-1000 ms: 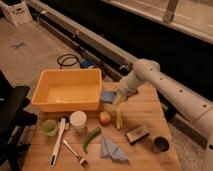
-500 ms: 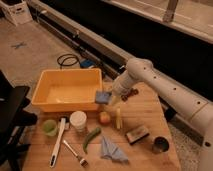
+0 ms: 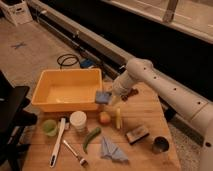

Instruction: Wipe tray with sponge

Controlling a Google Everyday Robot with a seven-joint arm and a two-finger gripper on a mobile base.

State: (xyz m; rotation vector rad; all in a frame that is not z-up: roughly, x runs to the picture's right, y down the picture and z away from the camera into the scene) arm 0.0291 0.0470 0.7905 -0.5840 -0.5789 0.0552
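Since a second ago, the gripper (image 3: 107,97) and the sponge (image 3: 102,97) have shifted slightly left, at the right rim of the tray (image 3: 45,90). The jaws are pinching the sponge.

Surface: a wooden table (image 3: 150,112) on a grey floor. A black cable coil (image 3: 67,60) lies on the floor, up and left of the jaws.

Left of the jaws the tray's yellow floor is open to view. Below and left of them stand a green cup (image 3: 49,126) and a white cup (image 3: 78,120). A round orange fruit (image 3: 104,118) sits directly below, apart from the jaws. To their lower right, bare wood runs to the table's edge, with a metal cup (image 3: 160,145) near the corner.

The sponge is a small blue block, level with the rolled rim and overlapping it.
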